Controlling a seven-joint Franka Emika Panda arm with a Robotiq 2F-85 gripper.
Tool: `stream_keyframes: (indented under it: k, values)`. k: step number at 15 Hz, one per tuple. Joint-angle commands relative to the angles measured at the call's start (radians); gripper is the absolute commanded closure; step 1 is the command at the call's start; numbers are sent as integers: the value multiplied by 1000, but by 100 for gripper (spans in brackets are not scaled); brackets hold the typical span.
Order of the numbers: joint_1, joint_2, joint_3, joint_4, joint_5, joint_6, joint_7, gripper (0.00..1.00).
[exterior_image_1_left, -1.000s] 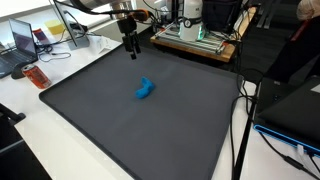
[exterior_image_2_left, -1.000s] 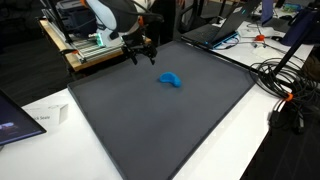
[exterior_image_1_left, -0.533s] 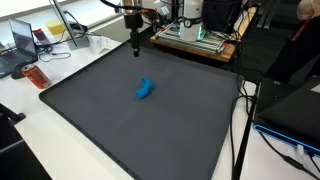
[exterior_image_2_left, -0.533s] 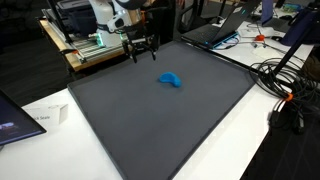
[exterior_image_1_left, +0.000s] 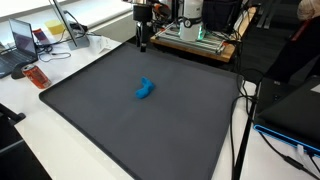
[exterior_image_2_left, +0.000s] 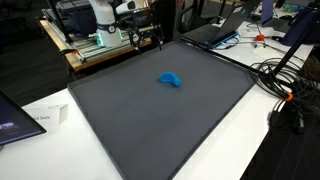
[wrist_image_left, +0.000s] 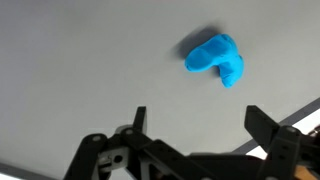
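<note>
At the far left in an exterior view we see an open grey laptop (exterior_image_1_left: 22, 40) and an orange drinks can. Both lie on the white table (exterior_image_1_left: 50, 130), just off the left edge of the large dark grey square mat (exterior_image_1_left: 170, 120).

Further right, the black two-fingered gripper (exterior_image_1_left: 141, 44) hangs above the mat's far edge, close to the wooden bench (exterior_image_1_left: 195, 45) behind it. Its jaws are spread wide and hold nothing; in the wrist view the two fingers (wrist_image_left: 140, 118) stand well apart over bare mat.

The small bright blue curved lump (exterior_image_1_left: 145, 89) lies flat near the middle of the mat, well apart from the gripper and nearer the camera. It touches nothing else. We find open mat all round it, with the widest free stretch toward the near corner.

In the wrist view the lump sits ahead of the fingers, toward the right, with the mat's dark border showing at the lower right.

Past the right edge of the mat, black cables (exterior_image_1_left: 243, 100) trail over the table, close along the border.
</note>
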Motion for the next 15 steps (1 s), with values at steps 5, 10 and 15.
stream_keyframes:
  k: [5,10,15]
  values:
    - [68,-148,72,-22,-16,87,-35,0]
    - [105,-131,129,21,-24,236,-129,0]
    - [94,-106,219,101,-14,336,-318,0]
